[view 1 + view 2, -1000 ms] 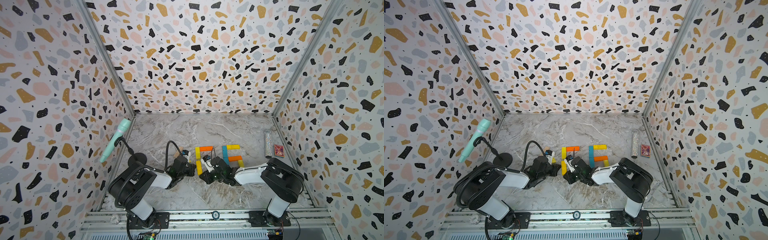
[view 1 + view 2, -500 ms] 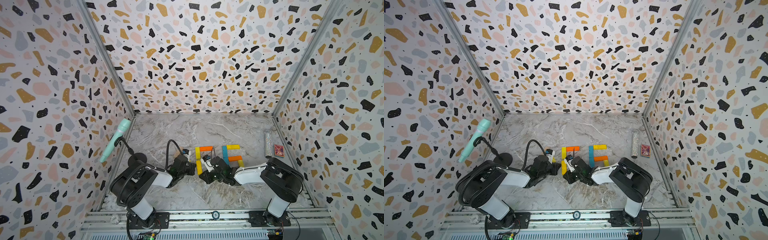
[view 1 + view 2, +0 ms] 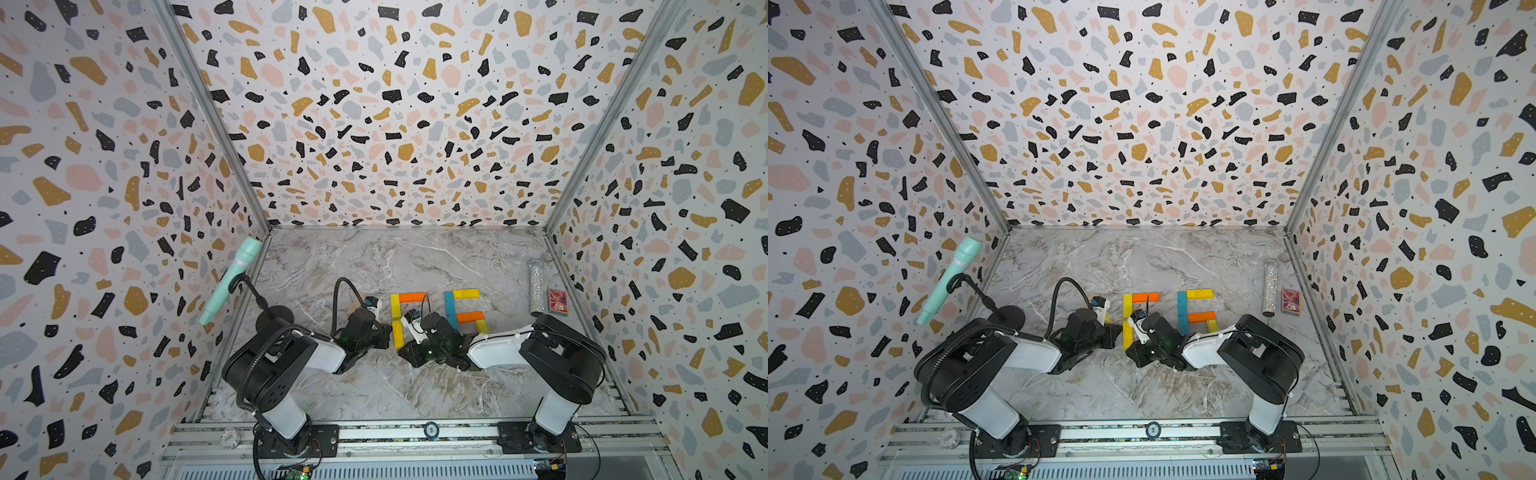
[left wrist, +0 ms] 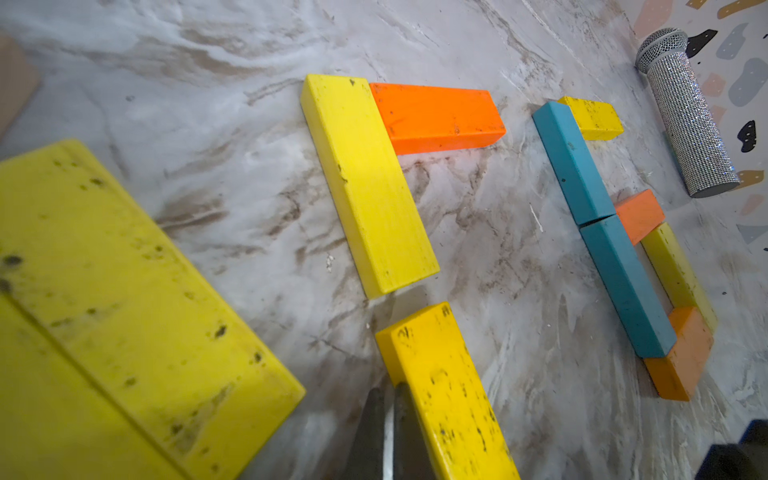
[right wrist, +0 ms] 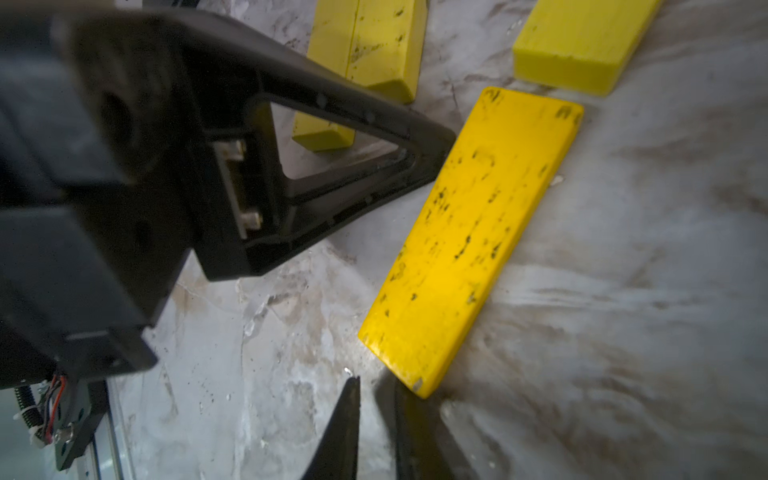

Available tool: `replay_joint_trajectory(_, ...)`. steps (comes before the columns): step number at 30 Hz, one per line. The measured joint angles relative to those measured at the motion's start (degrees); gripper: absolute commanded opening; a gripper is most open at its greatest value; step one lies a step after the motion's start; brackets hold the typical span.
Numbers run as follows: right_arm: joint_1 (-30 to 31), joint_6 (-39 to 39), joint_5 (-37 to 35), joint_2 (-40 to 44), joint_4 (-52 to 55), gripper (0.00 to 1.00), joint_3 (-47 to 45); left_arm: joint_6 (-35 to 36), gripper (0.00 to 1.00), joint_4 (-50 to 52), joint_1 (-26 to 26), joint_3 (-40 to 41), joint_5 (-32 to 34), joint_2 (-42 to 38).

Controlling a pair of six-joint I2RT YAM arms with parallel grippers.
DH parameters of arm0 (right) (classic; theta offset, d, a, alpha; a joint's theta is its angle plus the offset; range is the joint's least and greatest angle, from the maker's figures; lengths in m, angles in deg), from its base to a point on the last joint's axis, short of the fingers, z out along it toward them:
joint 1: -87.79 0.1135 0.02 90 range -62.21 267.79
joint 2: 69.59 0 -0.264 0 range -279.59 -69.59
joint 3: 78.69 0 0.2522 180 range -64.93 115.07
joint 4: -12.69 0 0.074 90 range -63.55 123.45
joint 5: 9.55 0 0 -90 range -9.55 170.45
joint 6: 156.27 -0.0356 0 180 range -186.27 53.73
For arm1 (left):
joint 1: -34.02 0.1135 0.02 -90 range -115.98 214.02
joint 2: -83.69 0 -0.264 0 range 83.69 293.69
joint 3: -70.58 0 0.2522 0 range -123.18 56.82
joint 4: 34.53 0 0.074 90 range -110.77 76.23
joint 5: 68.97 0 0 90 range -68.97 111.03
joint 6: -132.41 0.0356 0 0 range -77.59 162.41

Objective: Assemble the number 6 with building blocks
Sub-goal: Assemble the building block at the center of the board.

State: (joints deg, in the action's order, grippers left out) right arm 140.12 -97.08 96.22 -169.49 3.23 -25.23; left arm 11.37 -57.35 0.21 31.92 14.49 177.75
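Note:
Two groups of building blocks lie on the marble floor. In the left group, a yellow plank (image 3: 395,305) and an orange plank (image 3: 412,296) form a corner. A speckled yellow plank (image 4: 444,390) lies just below them. My left gripper (image 4: 384,415) is shut and empty, its tips against that plank's long side. My right gripper (image 5: 370,399) is all but closed with nothing between its fingers, one tip at the plank's (image 5: 469,241) near end. The right group has teal planks (image 3: 450,309), two yellow ones (image 3: 466,294) and two orange ones (image 3: 470,317).
Stacked yellow planks (image 4: 124,332) lie close beside my left gripper, and a beige block (image 3: 356,305) sits behind its wrist. A glittery tube (image 3: 536,286) and a red card box (image 3: 558,301) rest by the right wall. A mint microphone (image 3: 230,278) on a stand leans at the left wall.
The left arm has shifted very slightly. Both grippers stay at the speckled yellow plank, and nothing was taken hold of or let go.

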Motion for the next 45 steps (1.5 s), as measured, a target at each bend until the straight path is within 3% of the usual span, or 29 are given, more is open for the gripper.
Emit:
replay_joint_trajectory(30,0.50,-0.02,-0.37,-0.52,0.00,0.19,0.74,0.17,0.00,-0.76,0.83,0.02,-0.63,0.33)
replay_joint_trajectory(45,0.55,0.00,-1.25,2.34,4.39,0.19,-0.22,0.42,0.00,10.05,1.44,1.05,2.10,-12.92)
